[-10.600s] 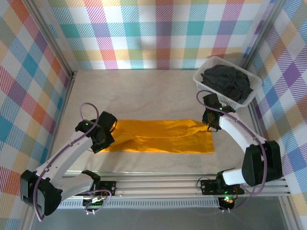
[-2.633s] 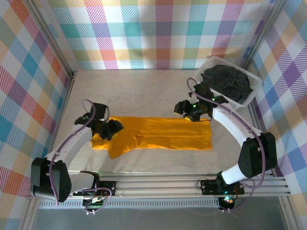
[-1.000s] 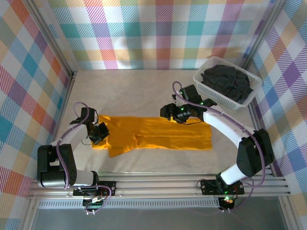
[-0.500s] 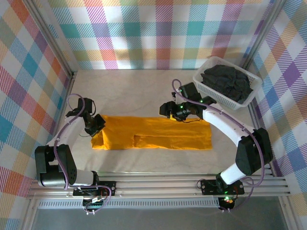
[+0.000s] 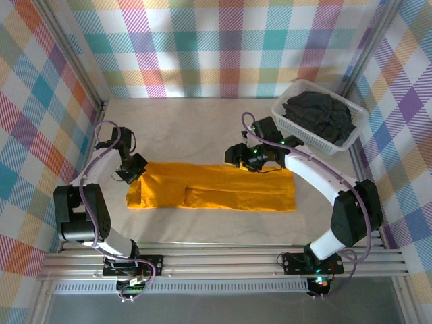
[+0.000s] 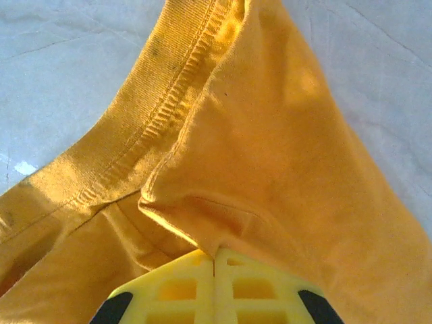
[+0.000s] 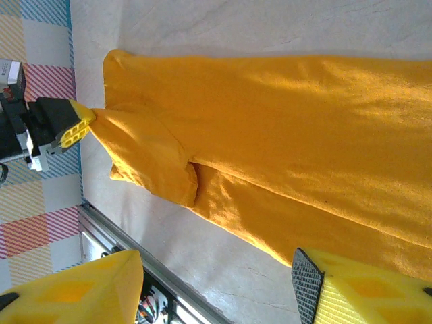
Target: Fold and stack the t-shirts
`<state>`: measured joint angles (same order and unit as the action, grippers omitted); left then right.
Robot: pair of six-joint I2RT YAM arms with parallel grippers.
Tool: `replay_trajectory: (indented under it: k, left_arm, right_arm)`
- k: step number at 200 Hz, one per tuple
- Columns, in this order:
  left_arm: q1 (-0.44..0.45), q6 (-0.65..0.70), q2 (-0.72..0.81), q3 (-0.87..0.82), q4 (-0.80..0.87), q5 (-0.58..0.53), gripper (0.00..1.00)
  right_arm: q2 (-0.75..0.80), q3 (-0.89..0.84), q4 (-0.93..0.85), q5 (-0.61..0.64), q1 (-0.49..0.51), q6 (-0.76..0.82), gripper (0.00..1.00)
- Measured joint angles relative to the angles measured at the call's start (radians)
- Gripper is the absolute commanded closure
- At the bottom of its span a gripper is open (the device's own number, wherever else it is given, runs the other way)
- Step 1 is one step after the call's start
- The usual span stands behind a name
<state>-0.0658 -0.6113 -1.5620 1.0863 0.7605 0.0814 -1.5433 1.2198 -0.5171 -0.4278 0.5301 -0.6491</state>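
Our left gripper (image 6: 214, 253) pinches the left end of the orange t-shirt (image 5: 229, 192), mid-frame in the top view; our right gripper (image 5: 235, 154) hangs spread over its upper edge. Light, limp cloth, we judge: take hems or corners. The dark t-shirt (image 5: 317, 115) lies in the basket (image 5: 279, 108), upper right.

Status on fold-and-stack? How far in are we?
Done: the orange t-shirt is folded lengthwise into a long strip. In hand: the left gripper is shut on its left end, and the right gripper hangs open over the far edge. Left: crosswise folds, then the dark t-shirt, crumpled in the white basket, nothing stacked.
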Motion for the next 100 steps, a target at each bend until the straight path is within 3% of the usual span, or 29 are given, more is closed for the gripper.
replay_trajectory:
  k: [74, 81, 90, 100]
  left_arm:
    - [0.005, 0.019, -0.151, 0.101, -0.002, -0.032, 1.0]
    - [0.005, 0.025, -0.162, 0.102, -0.002, -0.041, 0.91]
    - [0.005, 0.031, -0.172, 0.102, 0.001, -0.06, 0.68]
    - [0.005, 0.037, -0.173, 0.102, 0.005, -0.089, 0.52]
  right_arm:
    - [0.012, -0.029, -0.008, 0.006, 0.0, 0.0, 0.39]
    - [0.016, -0.031, -0.009, 0.009, 0.0, 0.0, 0.39]
    - [0.021, -0.034, -0.012, 0.018, 0.0, 0.001, 0.39]
    - [0.028, -0.038, -0.024, 0.034, -0.001, 0.003, 0.4]
